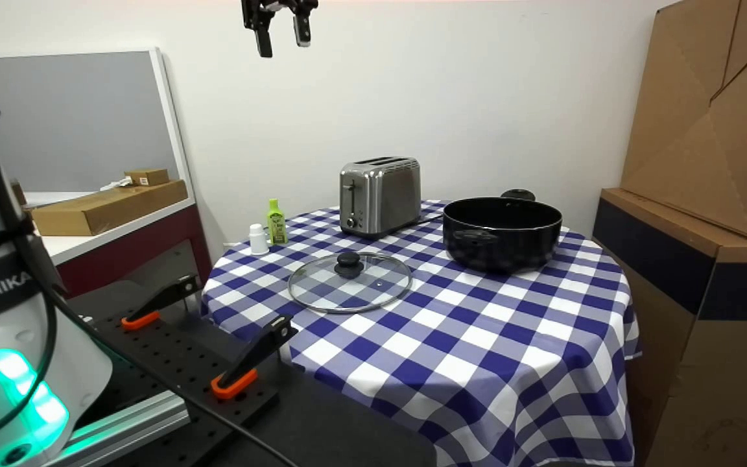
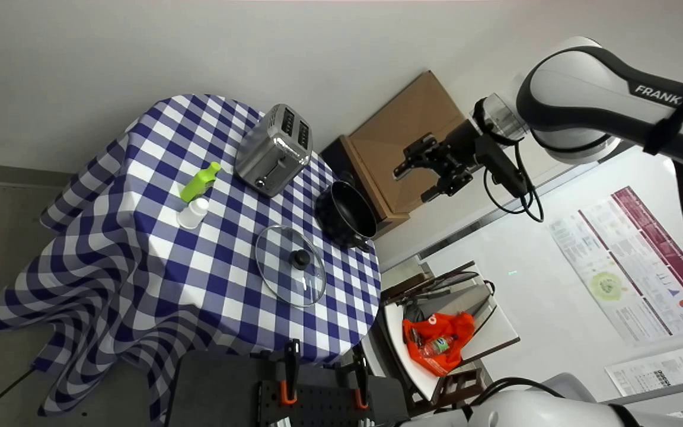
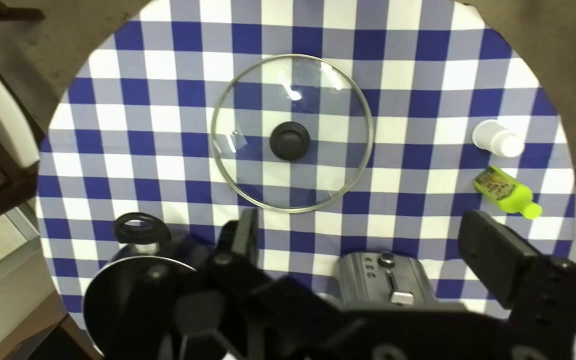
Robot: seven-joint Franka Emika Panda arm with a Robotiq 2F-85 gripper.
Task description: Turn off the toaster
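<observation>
Arm (image 1: 4,327) lettered “EMIKA” holds parted fingers (image 1: 262,40) higher than the toaster (image 1: 381,196).

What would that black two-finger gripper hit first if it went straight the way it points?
Likely the round, clear, black-knobbed glass lid below the gripper, though depth is hard to judge.

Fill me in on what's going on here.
A robot arm is here, apparently to turn off the toaster, but it isn't handling anything at the moment. Its open pincer hangs high above the checked tablecloth, touching nothing. The toaster stands upright, with the black pot nearby and the glass lid lying off the pot. Whether the toaster is on, I can't tell.
</observation>
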